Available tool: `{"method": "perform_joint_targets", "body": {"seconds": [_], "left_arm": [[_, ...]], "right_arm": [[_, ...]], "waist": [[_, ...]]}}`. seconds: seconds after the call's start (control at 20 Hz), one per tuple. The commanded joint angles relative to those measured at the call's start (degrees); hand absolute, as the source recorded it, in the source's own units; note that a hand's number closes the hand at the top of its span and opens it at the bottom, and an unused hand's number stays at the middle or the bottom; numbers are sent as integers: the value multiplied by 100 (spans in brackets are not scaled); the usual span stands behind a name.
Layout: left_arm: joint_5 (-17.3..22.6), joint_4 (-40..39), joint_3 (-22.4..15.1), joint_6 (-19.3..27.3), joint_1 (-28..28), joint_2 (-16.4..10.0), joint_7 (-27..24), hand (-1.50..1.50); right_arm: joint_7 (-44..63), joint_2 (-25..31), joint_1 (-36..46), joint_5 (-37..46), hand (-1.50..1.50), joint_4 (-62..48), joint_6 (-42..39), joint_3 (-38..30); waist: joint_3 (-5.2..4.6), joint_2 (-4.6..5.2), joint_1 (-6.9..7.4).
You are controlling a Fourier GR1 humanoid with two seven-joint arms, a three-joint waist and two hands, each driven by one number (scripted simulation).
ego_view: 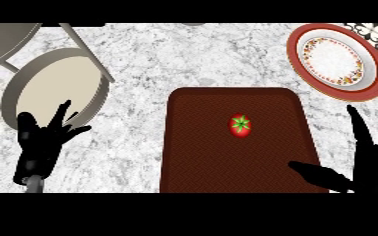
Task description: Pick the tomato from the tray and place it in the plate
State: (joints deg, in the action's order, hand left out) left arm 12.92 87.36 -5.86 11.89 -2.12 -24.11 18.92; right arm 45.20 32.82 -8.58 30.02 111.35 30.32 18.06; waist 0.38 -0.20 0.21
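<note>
Now, at the far left, resting left hand (44,142), fingers spread, holding nothing, just below a round cream-and-grey thing (55,87), possibly a pan. Moving right: dark woven-textured tray (199,145), smooth round red tomato (240,125) near its middle. Sits at ten o'clock from the nearer right hand (363,172), splayed and empty. Glossy red-rimmed plate (332,60) between one and two o'clock from the tomato.

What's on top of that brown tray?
One tomato lies on the tray, near its middle. The right hand covers its near right corner, so that bit is hidden.
</note>
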Motion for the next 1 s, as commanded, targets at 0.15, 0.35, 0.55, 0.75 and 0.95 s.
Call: {"method": "perform_joint_targets", "body": {"seconds": [0.15, 0.35, 0.55, 0.75, 0.95], "left_arm": [[150, -110, -473, -260, 62, 852, -484, 0], [168, -191, -407, -412, 139, 888, -495, 0], [18, 29, -495, -300, 41, 1025, -418, 0], [-7, -124, -367, -293, 61, 1068, -463, 0], [-66, -198, -371, -302, 198, 1132, -420, 0]], "right_arm": [[1964, -378, 929, 1010, -150, 196, -989, 591], [2516, -838, 1401, 1397, -150, -207, -1328, 731], [2766, -1455, 1650, 1469, -150, -453, -1619, 983], [2675, -1989, 1710, 1690, -150, -794, -1547, 1105], [2648, -2294, 2186, 1849, -150, -1196, -1714, 892]], "waist": [[-82, 43, 67], [-74, 52, 60], [-59, 34, 59], [-51, 32, -27], [-50, 46, -64]]}}
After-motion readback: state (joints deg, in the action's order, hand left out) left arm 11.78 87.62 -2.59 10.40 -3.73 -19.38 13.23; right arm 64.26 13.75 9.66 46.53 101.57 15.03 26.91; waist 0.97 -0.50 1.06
